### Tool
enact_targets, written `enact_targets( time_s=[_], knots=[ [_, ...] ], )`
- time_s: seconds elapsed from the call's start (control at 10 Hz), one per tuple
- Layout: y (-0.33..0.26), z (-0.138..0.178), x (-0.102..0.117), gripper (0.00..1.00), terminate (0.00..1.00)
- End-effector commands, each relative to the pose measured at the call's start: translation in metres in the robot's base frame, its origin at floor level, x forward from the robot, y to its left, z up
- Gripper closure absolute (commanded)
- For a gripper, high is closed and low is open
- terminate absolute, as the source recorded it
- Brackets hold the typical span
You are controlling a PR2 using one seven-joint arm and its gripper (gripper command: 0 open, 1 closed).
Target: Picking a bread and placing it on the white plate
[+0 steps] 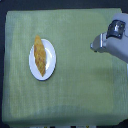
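Lying on glossy oval white plate (34,70), tapered golden bread (40,56), gripper (96,46) blurry, apart

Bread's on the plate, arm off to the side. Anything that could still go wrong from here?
Little is left to fail, but two things stand out.
1. The bread lies diagonally across the white plate, its ends near the rim; a nudge might tip one end off.
2. The gripper sits apart at the exterior view's right; the blur hides its fingers' state, so release can't be confirmed there.
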Motion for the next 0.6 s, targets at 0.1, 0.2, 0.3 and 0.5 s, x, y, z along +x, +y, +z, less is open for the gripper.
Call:
enact_targets(
  time_s=[0.1,0.2,0.3,0.5],
  knots=[
    [0.0003,0.002,0.0259,0.0,0.0],
    [0.0035,0.002,0.0281,0.0,0.0],
    [0.0037,0.0024,0.0289,0.0,0.0],
    [0.0056,0.0004,0.0315,0.0,1.0]
  ],
)
